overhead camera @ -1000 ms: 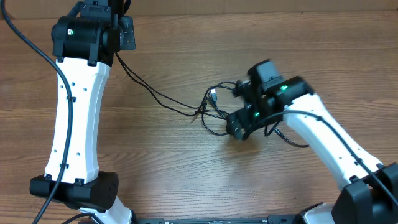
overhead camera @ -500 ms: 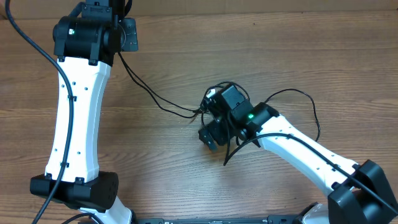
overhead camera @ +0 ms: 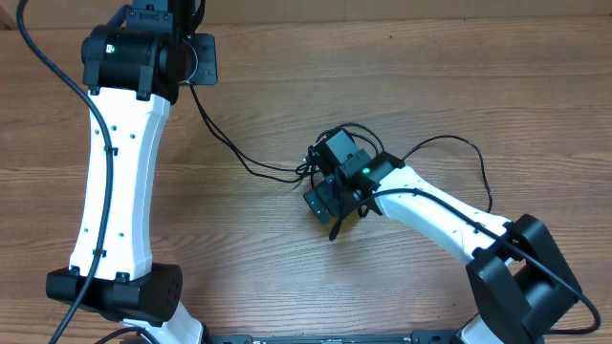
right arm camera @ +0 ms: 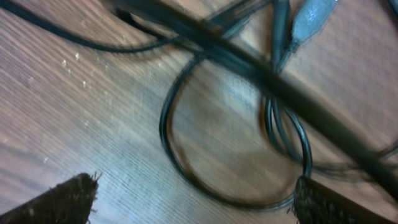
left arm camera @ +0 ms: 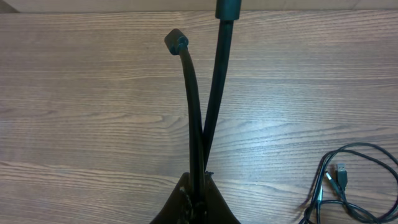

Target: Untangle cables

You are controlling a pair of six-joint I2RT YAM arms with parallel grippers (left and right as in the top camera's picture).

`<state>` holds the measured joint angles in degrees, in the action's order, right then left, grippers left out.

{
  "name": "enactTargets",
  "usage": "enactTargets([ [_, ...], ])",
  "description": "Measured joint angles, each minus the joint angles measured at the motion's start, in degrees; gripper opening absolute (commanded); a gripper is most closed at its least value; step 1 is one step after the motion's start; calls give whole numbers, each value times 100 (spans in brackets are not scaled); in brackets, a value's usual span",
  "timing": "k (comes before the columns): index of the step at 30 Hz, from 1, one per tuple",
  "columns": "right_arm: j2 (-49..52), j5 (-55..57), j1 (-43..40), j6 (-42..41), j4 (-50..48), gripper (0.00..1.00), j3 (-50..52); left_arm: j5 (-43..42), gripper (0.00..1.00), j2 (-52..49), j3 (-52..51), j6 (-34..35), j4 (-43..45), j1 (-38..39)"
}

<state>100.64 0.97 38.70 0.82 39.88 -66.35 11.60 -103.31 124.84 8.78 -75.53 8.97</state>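
While left hand pinches cables stretched diagonally across table, right hand spread above their loops.

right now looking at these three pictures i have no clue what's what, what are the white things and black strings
The white things are two robot arms, the left arm and the right arm, seen from a camera above a wooden table. The other two pictures come from a small camera on each wrist. The black strings are thin cables, tangled in loops mid-table. The left gripper is pinched shut on two strands leading away from the tangle. The right gripper hangs open just above the tangle, holding nothing.
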Motion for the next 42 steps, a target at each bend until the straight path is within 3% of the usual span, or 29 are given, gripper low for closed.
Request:
enactTargets([
  [3, -90, 15, 42, -745, 236, 100, -262, -11, 4, 0, 0, 0, -2, 0],
  [7, -304, 13, 44, -2559, 72, 100, -420, -28, 4, 0, 0, 0, -2, 0],
  [12, -352, 122, 44, -5543, -374, 100, -433, -31, 4, 0, 2, 0, -11, 0],
  [18, -111, 363, 44, -7663, -470, 97, -439, -50, 4, 0, 0, 0, -39, 0],
  [20, 109, 385, 44, -8135, -487, 66, -439, -50, 4, 0, 0, 0, -39, 0],
  [22, 308, 393, 44, -8496, -570, 17, -437, -50, 4, 0, 0, 0, -44, 0],
  [23, 363, 391, 44, -8601, -619, 4, -437, -52, 4, 0, 0, 0, -48, 0],
  [26, 404, 400, 44, -8793, -820, 4, -437, -52, 4, 0, 0, -2, -68, 0],
  [29, 404, 398, 44, -8470, -1165, 4, -448, -52, 4, 0, 0, 0, -81, 0],
  [36, 133, 393, -52, -6749, -1123, 4, -911, -52, 4, 0, 0, -2, -81, 0],
  [42, -734, 584, -575, -5488, -4, 4, -1993, -50, 4, 0, 0, -20, -81, 0],
])
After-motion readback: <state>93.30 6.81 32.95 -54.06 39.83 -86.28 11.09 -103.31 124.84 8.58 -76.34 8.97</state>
